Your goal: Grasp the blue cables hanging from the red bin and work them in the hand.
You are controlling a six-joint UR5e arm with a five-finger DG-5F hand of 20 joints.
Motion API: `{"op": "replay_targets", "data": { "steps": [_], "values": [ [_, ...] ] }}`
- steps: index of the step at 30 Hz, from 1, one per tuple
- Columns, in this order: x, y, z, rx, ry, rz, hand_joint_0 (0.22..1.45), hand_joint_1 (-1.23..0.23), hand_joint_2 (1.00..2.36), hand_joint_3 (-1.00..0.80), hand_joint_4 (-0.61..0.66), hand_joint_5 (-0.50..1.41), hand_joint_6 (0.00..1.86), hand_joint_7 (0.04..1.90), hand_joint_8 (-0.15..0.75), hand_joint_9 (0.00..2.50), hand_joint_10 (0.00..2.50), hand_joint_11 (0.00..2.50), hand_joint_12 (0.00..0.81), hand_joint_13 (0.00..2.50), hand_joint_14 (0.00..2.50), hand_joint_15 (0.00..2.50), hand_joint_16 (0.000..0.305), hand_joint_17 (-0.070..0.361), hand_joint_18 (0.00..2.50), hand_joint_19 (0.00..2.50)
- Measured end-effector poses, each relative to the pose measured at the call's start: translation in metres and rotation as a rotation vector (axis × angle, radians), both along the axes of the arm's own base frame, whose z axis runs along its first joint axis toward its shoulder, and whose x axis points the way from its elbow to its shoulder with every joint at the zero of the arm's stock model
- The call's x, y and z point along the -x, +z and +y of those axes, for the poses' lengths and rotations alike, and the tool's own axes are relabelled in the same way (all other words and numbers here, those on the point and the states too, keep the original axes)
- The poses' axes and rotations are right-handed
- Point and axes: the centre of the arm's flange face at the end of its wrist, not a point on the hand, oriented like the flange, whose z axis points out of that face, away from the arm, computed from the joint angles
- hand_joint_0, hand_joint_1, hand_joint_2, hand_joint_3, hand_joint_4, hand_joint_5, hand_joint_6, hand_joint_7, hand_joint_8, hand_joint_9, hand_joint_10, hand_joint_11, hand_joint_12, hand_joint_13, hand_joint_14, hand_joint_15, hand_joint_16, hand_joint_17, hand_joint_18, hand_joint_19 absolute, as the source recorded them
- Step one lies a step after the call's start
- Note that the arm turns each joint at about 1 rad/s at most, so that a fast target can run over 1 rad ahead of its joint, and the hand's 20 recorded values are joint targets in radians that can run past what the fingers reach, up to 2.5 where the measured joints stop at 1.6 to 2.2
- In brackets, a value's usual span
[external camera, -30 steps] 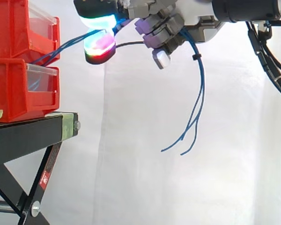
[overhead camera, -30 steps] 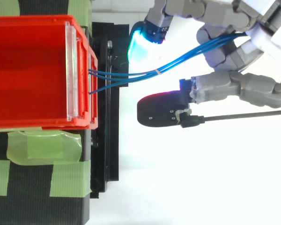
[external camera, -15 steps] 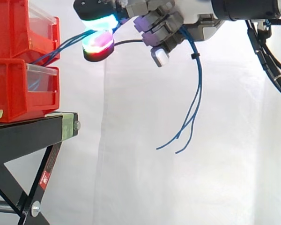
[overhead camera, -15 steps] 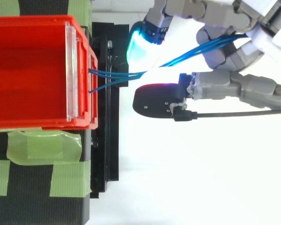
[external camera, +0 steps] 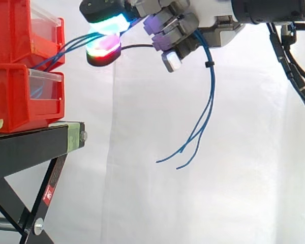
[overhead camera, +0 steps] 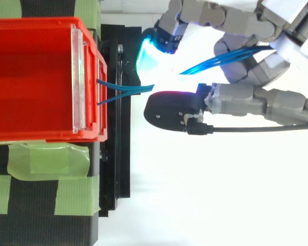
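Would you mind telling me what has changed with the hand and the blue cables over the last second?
The hand shifted slightly toward the red bin, and its glowing pads drew closer together around the blue cables. The cables' loose ends swung toward the bin. The hand still grips the cables; the bin and the black stand have not moved.

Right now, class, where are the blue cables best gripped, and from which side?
Grip the blue cables between red bin and hand, coming from the side away from the bin: there the strands run bunched, whereas the hanging ends splay.
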Motion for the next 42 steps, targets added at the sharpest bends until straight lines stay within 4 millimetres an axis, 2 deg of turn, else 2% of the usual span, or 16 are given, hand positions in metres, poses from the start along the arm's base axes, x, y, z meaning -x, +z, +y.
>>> {"op": "replay_targets", "data": {
  "steps": [3, 5, 8, 11, 13, 14, 15, 19, 20, 23, 24, 25, 26, 27, 29, 42],
  "values": [
    [0.001, -0.001, 0.001, -0.017, 0.005, -0.001, 0.95, -0.64, 1.01, 0.13, 0.4, 0.37, 0.01, 1.27, 0.535, 1.78, 2.5, 2.5, 0.712, 2.02, 2.5, 1.97, 0.237, 0.178, 2.5, 0.65],
    [0.001, -0.001, 0.001, -0.024, 0.007, -0.003, 0.96, -0.67, 1.02, 0.29, 0.42, 0.37, 0.01, 1.26, 0.535, 1.78, 2.5, 2.5, 0.712, 2.02, 2.5, 1.97, 0.237, 0.178, 2.5, 0.65],
    [0.001, -0.001, 0.002, -0.036, 0.01, -0.007, 0.9, -0.65, 1.22, 0.28, 0.42, 0.37, 0.01, 1.26, 0.535, 1.78, 2.5, 2.5, 0.712, 2.02, 2.5, 1.97, 0.237, 0.178, 2.5, 0.65],
    [0.001, -0.001, 0.002, -0.046, 0.012, -0.01, 0.87, -0.65, 1.33, 0.21, 0.43, 0.37, 0.01, 1.26, 0.535, 1.78, 2.5, 2.5, 0.712, 2.02, 2.5, 1.97, 0.237, 0.178, 2.5, 0.65],
    [0.001, -0.001, 0.002, -0.054, 0.014, -0.013, 0.93, -0.69, 1.08, 0.24, 0.43, 0.36, 0.01, 1.26, 0.535, 1.78, 2.5, 2.5, 0.712, 2.02, 2.5, 1.97, 0.237, 0.178, 2.5, 0.65],
    [0.001, -0.002, 0.003, -0.057, 0.015, -0.014, 0.94, -0.69, 1.07, 0.22, 0.43, 0.36, 0.01, 1.26, 0.535, 1.78, 2.5, 2.5, 0.712, 2.02, 2.5, 1.97, 0.237, 0.178, 2.5, 0.65],
    [0.001, -0.002, 0.003, -0.059, 0.016, -0.015, 0.96, -0.7, 1.0, 0.24, 0.42, 0.36, 0.01, 1.25, 0.535, 1.78, 2.5, 2.5, 0.712, 2.02, 2.5, 1.97, 0.237, 0.178, 2.5, 0.65],
    [0.001, -0.002, 0.003, -0.062, 0.016, -0.015, 1.02, -0.67, 1.01, 0.42, 0.39, 0.35, 0.01, 1.26, 0.535, 1.78, 2.5, 2.5, 0.712, 2.02, 2.5, 1.97, 0.237, 0.178, 2.5, 0.65],
    [0.001, -0.002, 0.003, -0.063, 0.017, -0.015, 0.96, -0.63, 1.17, 0.37, 0.4, 0.35, 0.01, 1.26, 0.535, 1.78, 2.5, 2.5, 0.712, 2.02, 2.5, 1.97, 0.237, 0.178, 2.5, 0.65],
    [0.002, -0.002, 0.004, -0.067, 0.019, -0.017, 0.91, -0.61, 1.34, 0.31, 0.41, 0.36, 0.01, 1.26, 0.535, 1.78, 2.5, 2.5, 0.712, 2.02, 2.5, 1.97, 0.237, 0.178, 2.5, 0.65],
    [0.001, -0.002, 0.005, -0.07, 0.02, -0.018, 0.9, -0.63, 1.32, 0.24, 0.41, 0.36, 0.01, 1.26, 0.535, 1.78, 2.5, 2.5, 0.712, 2.02, 2.5, 1.97, 0.237, 0.178, 2.5, 0.65],
    [0.001, -0.002, 0.005, -0.073, 0.022, -0.02, 0.93, -0.65, 1.21, 0.27, 0.42, 0.36, 0.01, 1.26, 0.535, 1.78, 2.5, 2.5, 0.712, 2.02, 2.5, 1.97, 0.237, 0.178, 2.5, 0.65],
    [0.001, -0.002, 0.006, -0.077, 0.023, -0.021, 0.96, -0.68, 1.04, 0.27, 0.42, 0.35, 0.01, 1.26, 0.535, 1.78, 2.5, 2.5, 0.712, 2.02, 2.5, 1.97, 0.237, 0.178, 2.5, 0.65],
    [0.002, -0.002, 0.007, -0.083, 0.024, -0.024, 0.96, -0.69, 1.0, 0.22, 0.43, 0.35, 0.01, 1.26, 0.535, 1.78, 2.5, 2.5, 0.712, 2.02, 2.5, 1.97, 0.237, 0.178, 2.5, 0.65],
    [0.002, -0.002, 0.007, -0.093, 0.026, -0.027, 0.94, -0.69, 1.01, 0.11, 0.42, 0.35, 0.01, 1.25, 0.535, 1.78, 2.5, 2.5, 0.712, 2.02, 2.5, 1.97, 0.237, 0.178, 2.5, 0.65],
    [0.006, -0.006, 0.011, -0.199, 0.046, -0.039, 0.94, -0.68, 1.01, 0.02, 0.42, 0.34, 0.01, 1.25, 0.535, 1.78, 2.5, 2.5, 0.712, 2.02, 2.5, 1.97, 0.237, 0.178, 2.5, 0.65]
  ]
}}
